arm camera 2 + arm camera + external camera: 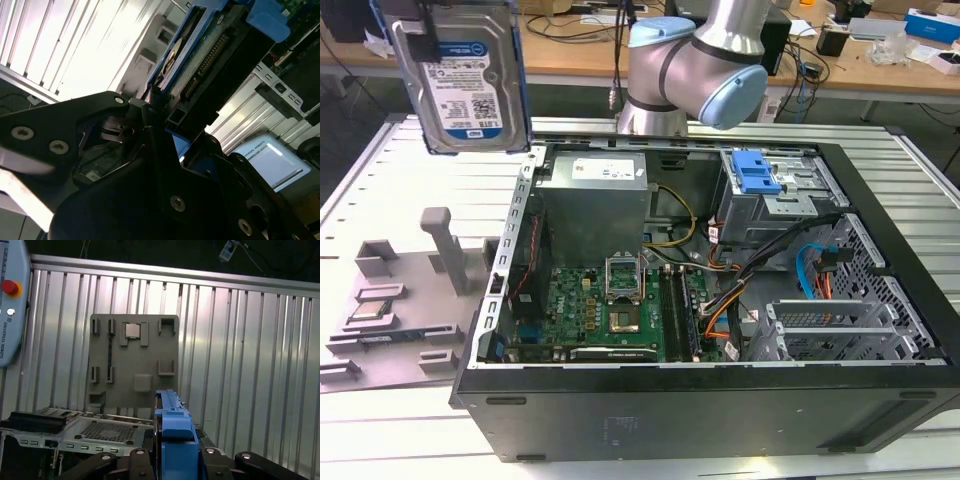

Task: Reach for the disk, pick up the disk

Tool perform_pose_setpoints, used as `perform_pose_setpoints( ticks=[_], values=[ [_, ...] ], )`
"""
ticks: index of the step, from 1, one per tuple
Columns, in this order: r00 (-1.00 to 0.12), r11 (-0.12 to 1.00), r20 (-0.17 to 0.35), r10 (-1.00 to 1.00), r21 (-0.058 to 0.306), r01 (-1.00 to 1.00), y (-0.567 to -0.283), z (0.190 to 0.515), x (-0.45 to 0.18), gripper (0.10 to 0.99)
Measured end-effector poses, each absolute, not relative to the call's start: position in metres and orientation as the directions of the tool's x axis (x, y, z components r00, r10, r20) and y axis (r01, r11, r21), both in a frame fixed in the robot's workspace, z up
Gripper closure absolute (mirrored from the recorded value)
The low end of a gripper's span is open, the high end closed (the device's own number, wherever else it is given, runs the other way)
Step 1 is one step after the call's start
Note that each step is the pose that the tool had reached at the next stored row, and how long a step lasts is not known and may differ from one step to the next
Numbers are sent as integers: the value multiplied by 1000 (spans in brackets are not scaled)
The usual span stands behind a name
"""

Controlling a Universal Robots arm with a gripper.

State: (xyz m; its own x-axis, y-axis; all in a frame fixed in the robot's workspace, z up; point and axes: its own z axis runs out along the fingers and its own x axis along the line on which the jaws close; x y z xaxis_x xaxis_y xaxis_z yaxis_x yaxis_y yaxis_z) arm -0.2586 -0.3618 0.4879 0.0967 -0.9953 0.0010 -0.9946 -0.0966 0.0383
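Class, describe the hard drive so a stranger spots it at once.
Start at the open computer case. Beyond its edge at the exterior view's left, the hard drive hangs aloft, clamped by the gripper. It alone is a blue-framed silver slab with a white-and-blue label.

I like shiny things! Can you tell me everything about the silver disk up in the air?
The disk is a flat silver metal rectangle with a white-and-blue printed label on its face and a blue plastic bracket around its edges. It hangs roughly upright in the air above the slatted table, beyond the open computer case, at the exterior view's left. The gripper is shut on it; nothing else touches it.
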Motion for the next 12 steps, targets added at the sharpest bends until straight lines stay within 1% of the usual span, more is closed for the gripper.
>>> perform_pose_setpoints(
  ticks=[12],
  values=[
    [97,-97,1,-995,38,-995,-362,488,-214,718]
  ],
)
